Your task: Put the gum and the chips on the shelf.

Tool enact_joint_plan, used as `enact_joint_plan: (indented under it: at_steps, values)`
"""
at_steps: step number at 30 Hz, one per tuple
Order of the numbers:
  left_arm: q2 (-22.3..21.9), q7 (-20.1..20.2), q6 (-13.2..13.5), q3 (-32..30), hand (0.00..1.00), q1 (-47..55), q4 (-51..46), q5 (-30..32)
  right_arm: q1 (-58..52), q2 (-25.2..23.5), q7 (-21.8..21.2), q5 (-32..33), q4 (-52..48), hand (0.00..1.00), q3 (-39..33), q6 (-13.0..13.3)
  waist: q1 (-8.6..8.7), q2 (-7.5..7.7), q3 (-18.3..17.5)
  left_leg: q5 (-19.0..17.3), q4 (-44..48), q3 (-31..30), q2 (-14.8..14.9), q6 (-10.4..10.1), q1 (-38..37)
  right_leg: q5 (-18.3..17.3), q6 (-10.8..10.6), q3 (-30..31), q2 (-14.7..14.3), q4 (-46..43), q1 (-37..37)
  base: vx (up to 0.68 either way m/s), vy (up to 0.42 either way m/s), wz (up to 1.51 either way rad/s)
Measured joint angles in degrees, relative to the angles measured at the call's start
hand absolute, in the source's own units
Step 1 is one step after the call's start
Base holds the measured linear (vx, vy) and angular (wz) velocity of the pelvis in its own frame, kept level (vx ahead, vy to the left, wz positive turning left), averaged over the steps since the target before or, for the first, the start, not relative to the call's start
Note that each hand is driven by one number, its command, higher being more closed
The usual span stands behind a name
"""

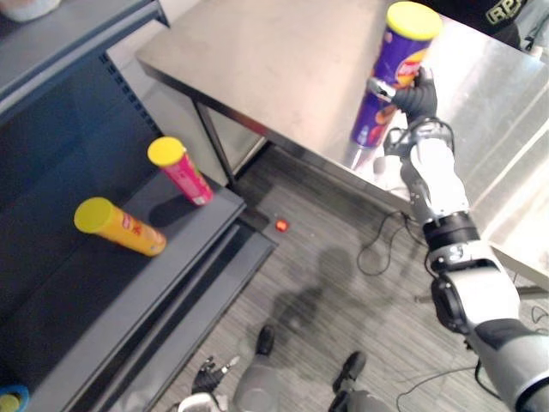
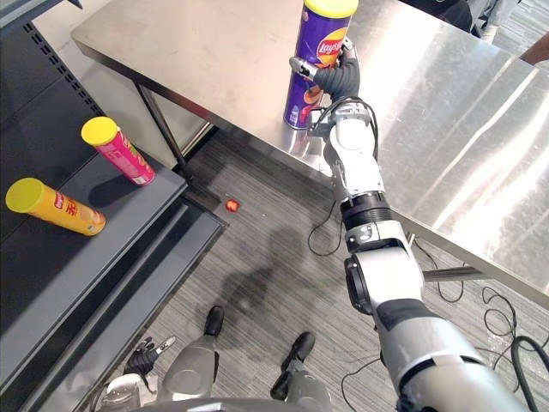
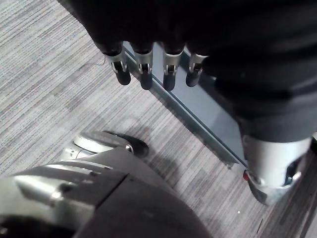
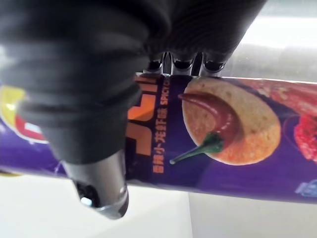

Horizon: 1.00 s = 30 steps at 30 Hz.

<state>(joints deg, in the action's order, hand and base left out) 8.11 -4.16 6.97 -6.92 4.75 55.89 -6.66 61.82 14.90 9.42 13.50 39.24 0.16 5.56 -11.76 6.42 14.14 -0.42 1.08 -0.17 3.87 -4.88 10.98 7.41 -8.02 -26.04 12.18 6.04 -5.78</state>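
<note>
A tall purple chips can with a yellow lid stands upright near the front edge of the steel table. My right hand is shut on its middle. The right wrist view has the fingers behind the can and the thumb across its front. A small red object, too small to identify, lies on the floor between the table and the shelf. My left hand hangs low near the floor, its fingers relaxed and holding nothing.
A dark shelf unit stands on the left. Its lower board carries a pink can and a yellow can, both yellow-lidded. A person in dark clothes is behind the table's far corner.
</note>
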Motion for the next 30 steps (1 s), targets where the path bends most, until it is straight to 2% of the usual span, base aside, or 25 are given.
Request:
enact_joint_plan:
  at_steps: [10, 18, 20, 22, 24, 26, 27, 30]
  values:
    - [0.00, -0.02, -0.08, -0.02, 0.00, 0.00, -0.01, 0.09, -1.17, -0.23, -0.08, -0.86, -2.27, 1.00, 0.34, -0.47, 0.06, 0.00, 0.00, -0.03, 0.04, 1.50, 0.14, -0.03, -0.83, 0.01, 0.01, 1.31, 0.01, -0.01, 0.02, 0.00, 0.005, -0.06]
    - [-0.05, 0.14, -0.43, -0.77, 0.00, 0.48, 0.05, 0.76, -13.69, -0.25, -1.37, -1.25, -26.20, 1.00, 0.38, 0.23, 0.81, -0.04, -0.04, -0.78, 0.03, 4.34, 0.85, -0.32, -3.98, 0.09, 0.13, 4.34, -0.46, 0.00, 1.15, 0.00, -0.003, -0.20]
    - [-0.29, 0.40, -0.90, -1.81, 0.00, 0.85, 0.08, 0.78, -18.52, -0.26, -2.41, -1.06, -32.95, 1.00, 0.13, 1.03, 1.67, -0.16, -0.29, -0.93, 0.03, 4.72, 0.90, -0.33, -4.43, 0.09, 0.12, 4.86, -0.52, -0.01, 1.28, -0.01, -0.003, -0.13]
    - [-0.50, 0.50, -1.00, -2.58, 0.00, 1.45, 0.14, 0.77, -22.09, -0.29, -2.71, -0.90, -36.91, 1.00, -0.09, 1.19, 2.45, -0.14, -0.40, -0.93, 0.01, 5.00, 0.91, -0.33, -4.65, 0.11, 0.11, 5.21, -0.55, -0.02, 1.30, -0.02, 0.001, -0.09]
    - [-0.59, 0.50, -1.06, -2.67, 0.00, 1.71, 0.18, 0.84, -25.35, -0.33, -3.45, 0.16, -39.19, 1.00, -0.52, 1.40, 2.41, -0.20, -0.76, -0.95, -0.19, 5.91, 1.04, -0.36, -5.46, 0.21, 0.14, 6.06, -0.64, -0.02, 1.54, -0.01, 0.000, -0.18]
    - [-0.68, 0.56, -1.28, -3.00, 0.00, 2.02, 0.75, 1.31, -29.83, -0.41, -4.06, 0.58, -41.54, 1.00, -1.71, 1.55, 2.63, -0.26, -2.45, -0.94, -0.94, 6.10, 1.14, -0.36, -6.48, 0.21, 0.13, 6.38, -0.83, -0.01, 2.04, 0.02, -0.007, -0.10]
    - [-0.66, 0.56, -1.27, -3.09, 0.00, 2.69, 1.00, 1.45, -31.79, -0.51, -4.45, 0.69, -42.63, 1.00, -2.30, 1.74, 3.33, -0.25, -3.77, -0.98, -0.99, 6.13, 1.19, -0.41, -6.54, 0.21, 0.13, 6.39, -0.87, -0.01, 2.09, 0.03, -0.007, -0.03]
    - [-0.90, 0.67, -1.30, -3.83, 0.00, 3.39, 1.19, 2.49, -34.59, -1.02, -4.98, 1.13, -46.00, 1.00, -4.10, 2.97, 3.79, -0.45, -5.04, -1.02, -1.21, 7.14, 1.25, -0.46, -7.39, 0.21, 0.13, 7.37, -0.90, -0.01, 2.18, 0.00, -0.001, -0.16]
